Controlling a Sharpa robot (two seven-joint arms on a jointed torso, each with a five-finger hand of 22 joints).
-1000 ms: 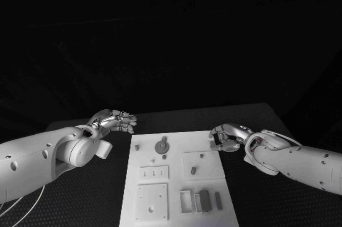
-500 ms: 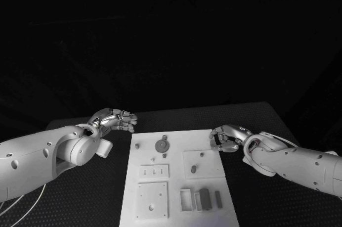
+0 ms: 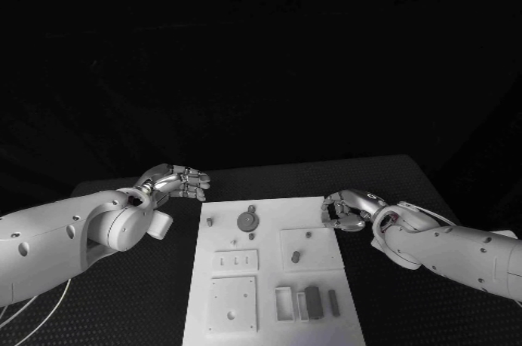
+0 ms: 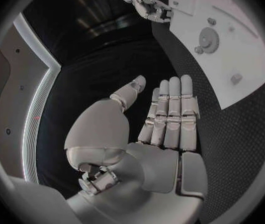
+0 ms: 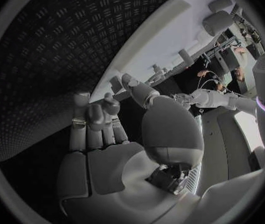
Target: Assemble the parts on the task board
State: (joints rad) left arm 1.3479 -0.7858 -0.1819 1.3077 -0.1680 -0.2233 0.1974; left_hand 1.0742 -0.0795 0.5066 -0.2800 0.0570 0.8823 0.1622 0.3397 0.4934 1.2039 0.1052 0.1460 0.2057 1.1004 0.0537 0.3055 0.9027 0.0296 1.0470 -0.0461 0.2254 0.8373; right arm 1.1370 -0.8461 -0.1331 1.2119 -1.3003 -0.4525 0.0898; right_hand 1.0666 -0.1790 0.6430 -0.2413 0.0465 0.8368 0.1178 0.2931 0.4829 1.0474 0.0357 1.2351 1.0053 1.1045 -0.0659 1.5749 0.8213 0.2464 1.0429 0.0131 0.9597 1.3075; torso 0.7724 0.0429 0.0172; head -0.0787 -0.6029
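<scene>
The white task board (image 3: 272,282) lies in the middle of the black table. On it sit a grey gear (image 3: 247,222), a small peg (image 3: 209,223), an oval piece (image 3: 295,259) and grey blocks (image 3: 313,303). My left hand (image 3: 174,182) hovers off the board's far left corner; its fingers (image 4: 169,109) lie straight side by side, holding nothing. My right hand (image 3: 347,210) is at the board's far right edge with fingers (image 5: 95,117) curled in toward the thumb. I see a small grey block between them. The left wrist view shows the gear (image 4: 208,37) and the right hand (image 4: 149,4).
A slotted plate and a square plate with holes stand on the board's left half, and open boxes at its near end. Bare black table (image 3: 142,286) lies on both sides of the board.
My right hand is still at the board's right edge. The left hand has barely moved.
</scene>
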